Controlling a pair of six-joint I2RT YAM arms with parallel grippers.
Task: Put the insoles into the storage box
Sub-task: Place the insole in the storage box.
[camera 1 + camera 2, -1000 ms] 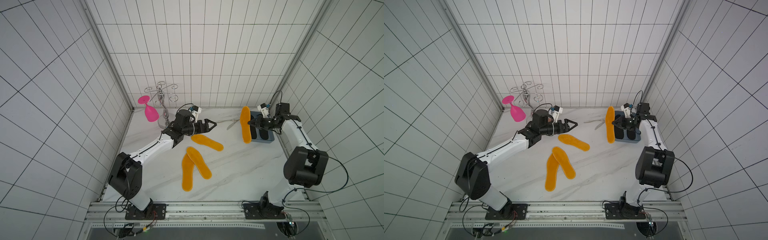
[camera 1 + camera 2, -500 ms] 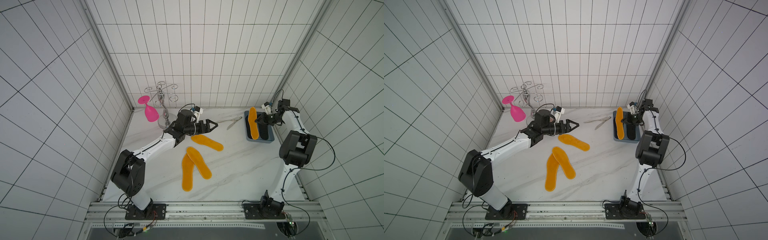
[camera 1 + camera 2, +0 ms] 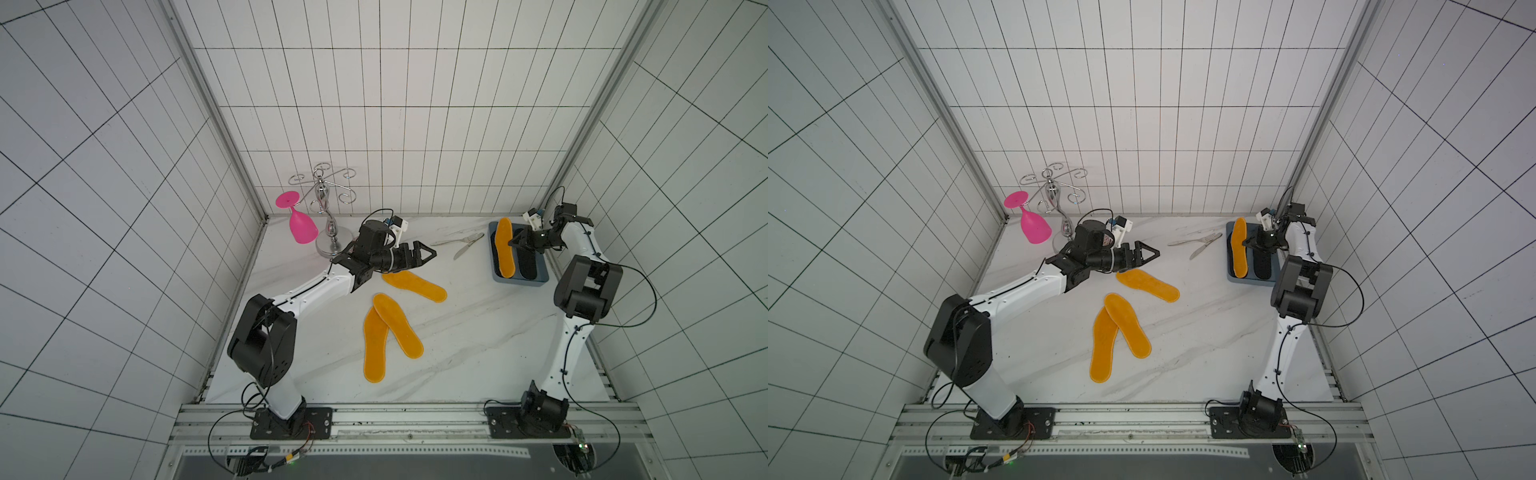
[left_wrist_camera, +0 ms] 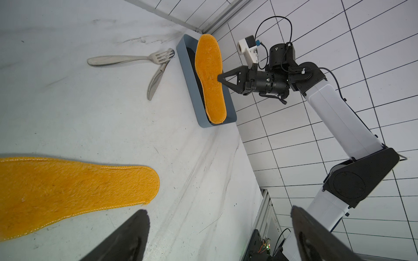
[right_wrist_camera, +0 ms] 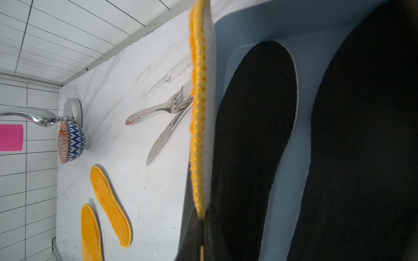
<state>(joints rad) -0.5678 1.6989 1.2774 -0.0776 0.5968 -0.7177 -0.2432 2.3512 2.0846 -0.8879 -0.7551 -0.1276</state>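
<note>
The right claw (image 4: 219, 78) is pinching the orange insole (image 4: 209, 74) lengthwise over the storage box (image 4: 189, 90); the left claw (image 3: 430, 253) is gaping empty, well apart from it.

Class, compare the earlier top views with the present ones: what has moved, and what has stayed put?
The right gripper, still shut on an orange insole, carried it rightward from beside the storage box into it, where it sits tilted, one end above the rim. Nothing was released. The left gripper stayed open over the table; the three loose orange insoles did not move.
</note>
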